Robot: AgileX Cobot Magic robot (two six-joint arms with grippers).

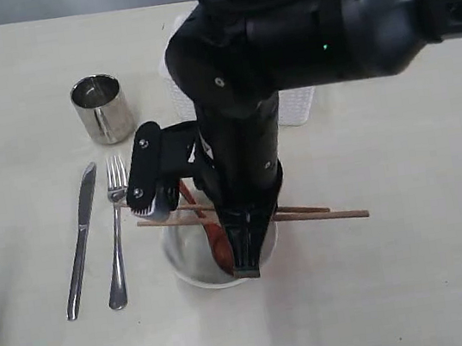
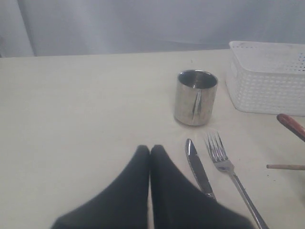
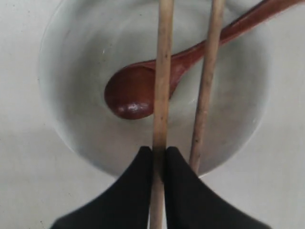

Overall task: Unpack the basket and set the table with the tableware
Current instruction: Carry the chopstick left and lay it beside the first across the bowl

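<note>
The white bowl (image 1: 184,263) (image 3: 78,71) stands on the table (image 1: 422,284) with the reddish-brown spoon (image 1: 217,243) (image 3: 136,93) lying in it. Two chopsticks (image 1: 324,211) reach across the bowl. My right gripper (image 1: 247,268) (image 3: 158,150) points down at the bowl's right edge and is shut on one chopstick (image 3: 162,71); the other chopstick (image 3: 209,71) lies free beside it. Left of the bowl lie the fork (image 1: 117,242) (image 2: 228,167) and knife (image 1: 81,243) (image 2: 198,167), with the steel cup (image 1: 102,109) (image 2: 195,98) behind them. My left gripper (image 2: 150,149) is shut and empty, raised above the table.
The white basket (image 1: 298,106) (image 2: 267,78) stands behind the bowl, mostly hidden by the right arm in the exterior view. Bare tabletop stretches to the right of the bowl and in front of it.
</note>
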